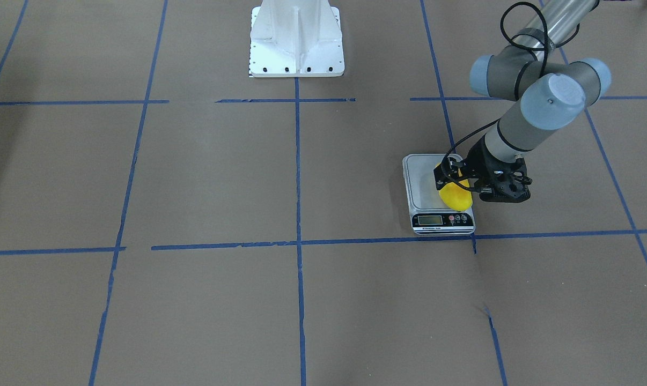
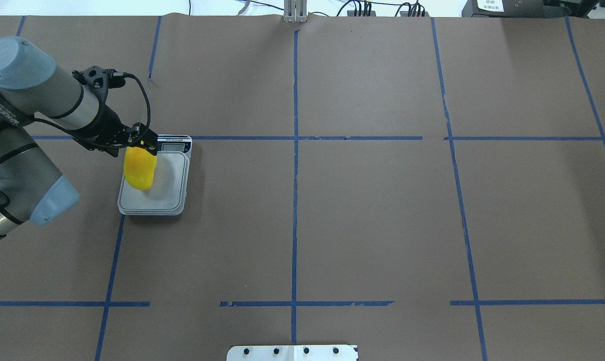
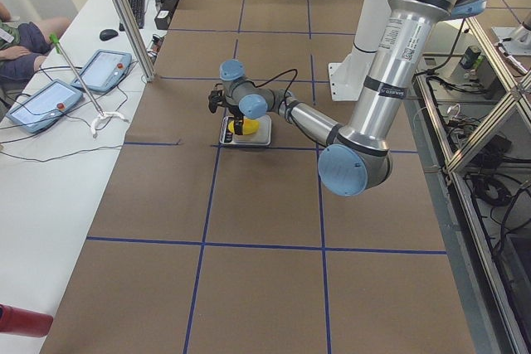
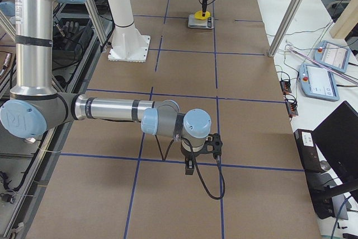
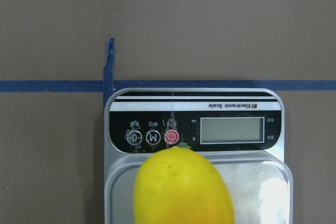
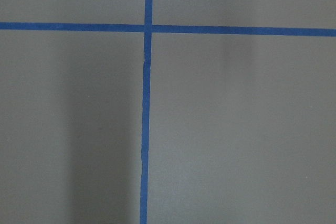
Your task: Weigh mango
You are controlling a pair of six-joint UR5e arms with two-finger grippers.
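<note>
Below the fingers of the left gripper (image 2: 141,144), which are open, lies the mango (image 2: 140,169). Its long axis looks close to level, along the platform of the scale (image 2: 174,201). The fruit is therefore straight below the gripper, on the half of the steel platform (image 1: 423,179) nearer the robot's left edge of the table. Judging by that, the coming move is a lift away with the gripper empty, not a sideways carry.

The mango already rests on the steel. The left wrist camera shows the mango's rounded end just short of the display (image 5: 232,129) (blank as far as can be read), but not the fingers or any gap beneath. The overhead view shows the fruit off-centre on the platform. The side view from the robot's right shows the gripper pointing straight down.

Well apart, over bare table (image 2: 372,220), is the right gripper (image 4: 211,144). I cannot tell how its jaws stand.
</note>
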